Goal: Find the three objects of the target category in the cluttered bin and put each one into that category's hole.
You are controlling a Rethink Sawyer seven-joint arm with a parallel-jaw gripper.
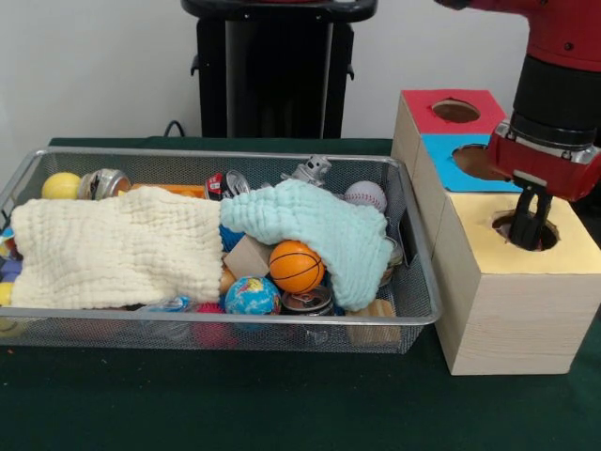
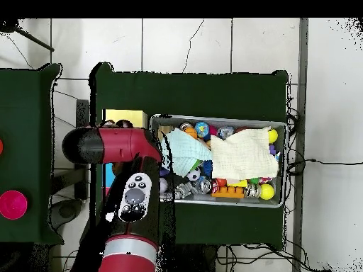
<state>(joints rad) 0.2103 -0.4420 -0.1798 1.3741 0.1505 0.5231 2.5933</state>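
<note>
The silver wire-mesh bin [image 1: 225,318] lies on the green table, full of clutter; it also shows in the overhead view [image 2: 213,117]. No white polka-dot cloth shows in either view. My gripper [image 1: 531,240] hangs straight over the yellow-topped wooden box [image 1: 573,252], right of the bin. Its fingertips [image 1: 519,225] reach down into the round hole [image 1: 504,225]. The fingers are shut together with nothing visible between them. In the overhead view the arm [image 2: 120,145] covers the gripper and the hole.
A pale yellow cloth [image 1: 113,249] and a mint cloth [image 1: 319,225] cover much of the bin. A basketball [image 1: 296,266], a globe ball [image 1: 252,296], a baseball [image 1: 366,195], cans and blocks lie around them. The blue-topped box [image 1: 446,162] and red-topped box [image 1: 427,108] stand behind the yellow one.
</note>
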